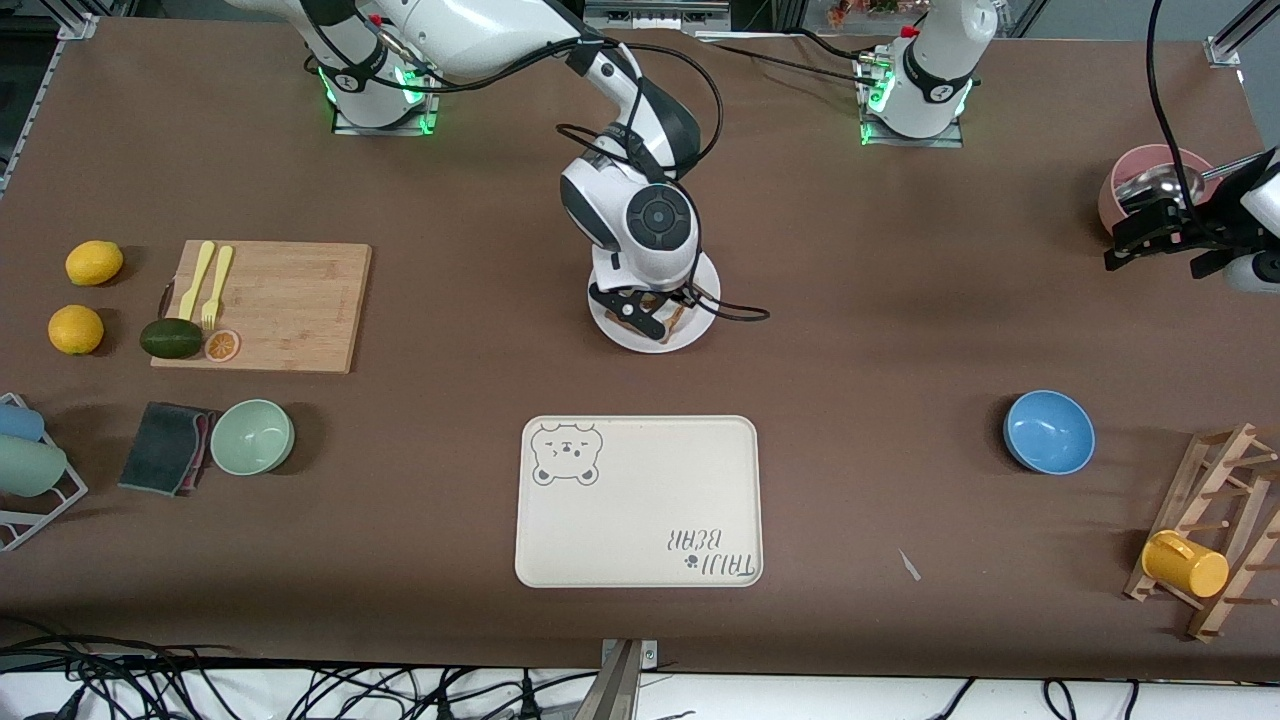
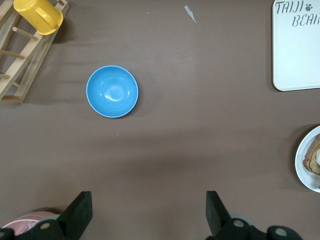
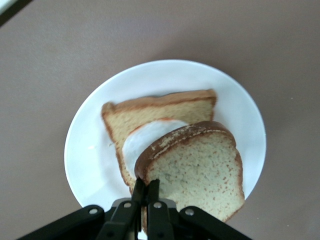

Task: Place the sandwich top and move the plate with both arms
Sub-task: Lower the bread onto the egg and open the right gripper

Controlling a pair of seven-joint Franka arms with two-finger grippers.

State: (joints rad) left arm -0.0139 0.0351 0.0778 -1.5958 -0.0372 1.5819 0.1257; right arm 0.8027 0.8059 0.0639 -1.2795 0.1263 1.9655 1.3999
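Blue bowl (image 1: 1049, 431), bear tray (image 1: 640, 520), lemons (image 1: 94, 263).

Matt brown table (image 1: 900, 300); glossy white plate (image 3: 90, 150); porous speckled sandwich top (image 3: 200, 165).

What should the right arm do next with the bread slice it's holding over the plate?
Probably ease it down and let go. The right gripper pinches the sandwich top by its edge, tilted over the egg slice on the plate, partly covering it. The left gripper waits open above the table near the pink bowl.

txt: "taiji bear" + paw mark | on: cream tray (image 1: 640, 500), corner by front cam | nothing else legible
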